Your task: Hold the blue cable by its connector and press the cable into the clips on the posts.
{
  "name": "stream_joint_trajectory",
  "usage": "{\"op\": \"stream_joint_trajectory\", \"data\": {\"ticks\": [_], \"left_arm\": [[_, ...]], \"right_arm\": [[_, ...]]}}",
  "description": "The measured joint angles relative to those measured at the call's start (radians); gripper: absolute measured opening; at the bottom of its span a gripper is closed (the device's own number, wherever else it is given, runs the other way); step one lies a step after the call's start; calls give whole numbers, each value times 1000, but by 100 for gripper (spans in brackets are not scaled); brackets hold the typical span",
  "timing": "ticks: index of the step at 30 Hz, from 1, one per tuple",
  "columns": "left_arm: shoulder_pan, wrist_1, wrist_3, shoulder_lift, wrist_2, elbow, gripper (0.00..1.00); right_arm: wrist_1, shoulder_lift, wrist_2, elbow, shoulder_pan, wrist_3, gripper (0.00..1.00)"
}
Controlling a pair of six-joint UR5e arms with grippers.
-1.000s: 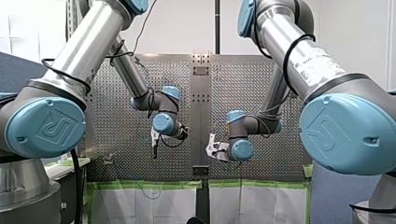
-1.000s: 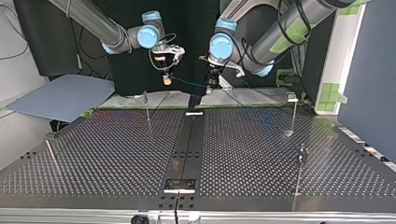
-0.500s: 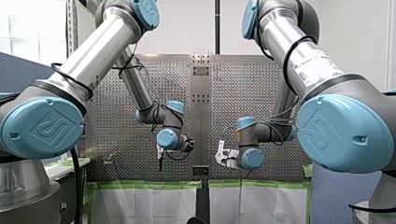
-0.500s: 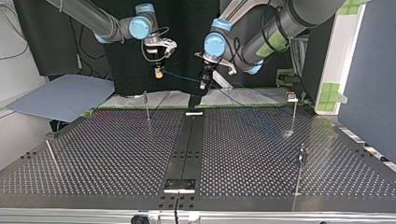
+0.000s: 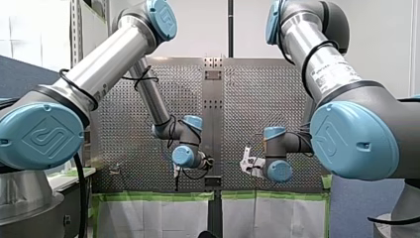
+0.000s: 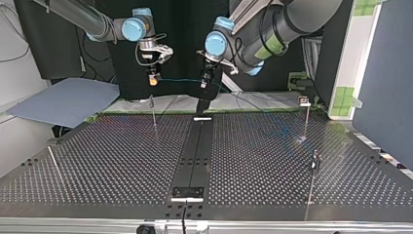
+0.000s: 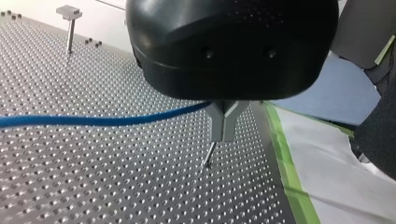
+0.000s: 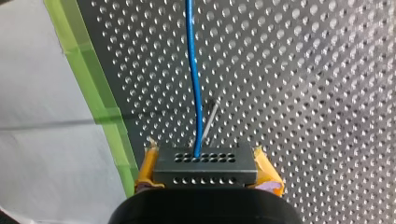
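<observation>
Between the metal fingers of my left gripper (image 7: 223,133), which are closed on it, the blue cable (image 7: 93,121) runs out sideways, clear above the tabletop (image 7: 116,186). Ahead of my right gripper (image 8: 204,151) it leaves the connector (image 8: 205,170), which the yellow pads (image 8: 148,163) clamp from both sides. A thin post (image 8: 211,114) stands just beside the cable, under that gripper. You should hold the span taut, line it over the post's top, then lower both grippers evenly. Slack would probably let it slip past the clip.

Bright even light glints softly off the perforated table (image 6: 272,161).
</observation>
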Motion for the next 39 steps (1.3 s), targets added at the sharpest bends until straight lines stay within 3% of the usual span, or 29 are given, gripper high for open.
{"op": "stream_joint_trajectory", "data": {"ticks": [6,12,22,32,39], "left_arm": [[-29,-6,-5,-43,-5,46,0],[-73,-20,-22,-91,-27,101,0],[-107,-4,-56,-137,-53,182,0],[-133,14,-72,-198,-58,261,0],[-154,21,-81,-251,-60,315,0]], "right_arm": [[-16,0,-34,13,-48,-1,0],[-20,0,-18,25,-85,-2,0],[-24,1,9,35,-128,-9,0],[-54,11,6,36,-163,-39,0],[-101,55,-13,35,-187,-26,0]]}}
